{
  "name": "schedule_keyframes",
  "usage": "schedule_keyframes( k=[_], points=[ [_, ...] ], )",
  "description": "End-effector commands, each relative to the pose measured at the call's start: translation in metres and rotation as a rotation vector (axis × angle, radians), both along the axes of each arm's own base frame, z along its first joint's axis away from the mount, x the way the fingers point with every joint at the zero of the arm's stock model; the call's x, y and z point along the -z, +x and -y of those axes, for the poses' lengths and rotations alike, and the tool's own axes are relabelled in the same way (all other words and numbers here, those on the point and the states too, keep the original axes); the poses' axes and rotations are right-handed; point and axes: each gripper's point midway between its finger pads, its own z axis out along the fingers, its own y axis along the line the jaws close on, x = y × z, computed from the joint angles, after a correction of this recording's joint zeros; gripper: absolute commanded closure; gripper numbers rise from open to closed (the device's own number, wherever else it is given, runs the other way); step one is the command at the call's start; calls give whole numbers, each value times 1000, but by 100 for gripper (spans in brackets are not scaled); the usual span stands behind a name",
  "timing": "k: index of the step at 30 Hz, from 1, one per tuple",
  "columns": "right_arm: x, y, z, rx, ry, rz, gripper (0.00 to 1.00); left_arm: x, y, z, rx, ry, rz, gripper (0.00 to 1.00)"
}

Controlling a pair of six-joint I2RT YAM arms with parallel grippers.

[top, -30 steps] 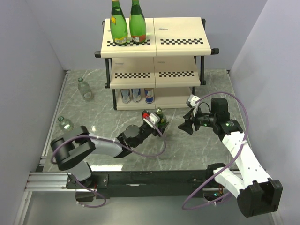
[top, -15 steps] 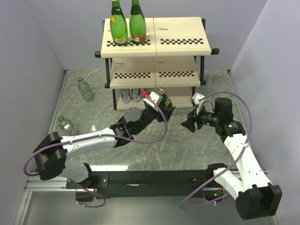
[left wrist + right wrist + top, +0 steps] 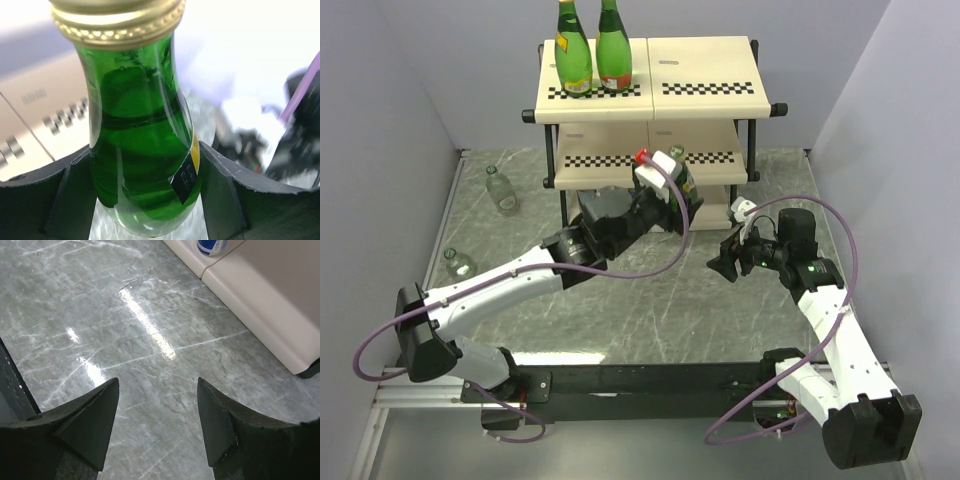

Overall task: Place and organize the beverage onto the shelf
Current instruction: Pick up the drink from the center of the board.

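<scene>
left fingers (image 3: 67,192) pinch a green bottle (image 3: 140,150) beside the shelf (image 3: 705,70); right fingers (image 3: 92,417) hang spread above the desk (image 3: 125,315).

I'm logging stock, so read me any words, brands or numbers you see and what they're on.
No text is legible.
The green bottle in the left fingers: barcode patch, blurred.
The two bottles on the shelf top: labels too small.
The blue can on the bottom tier: print unreadable.
</scene>
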Motion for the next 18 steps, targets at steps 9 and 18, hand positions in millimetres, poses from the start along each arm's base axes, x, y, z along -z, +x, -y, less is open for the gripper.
schedule_keyframes(
  k=[9, 18],
  points=[
    [-26, 5, 1, 5, 13, 76, 29, -158, 23, -24, -129, -174, 229, 100],
    [-26, 2, -1, -8, 21, 72, 29, -197, 54, -40, -225, -170, 289, 100]
  ],
)
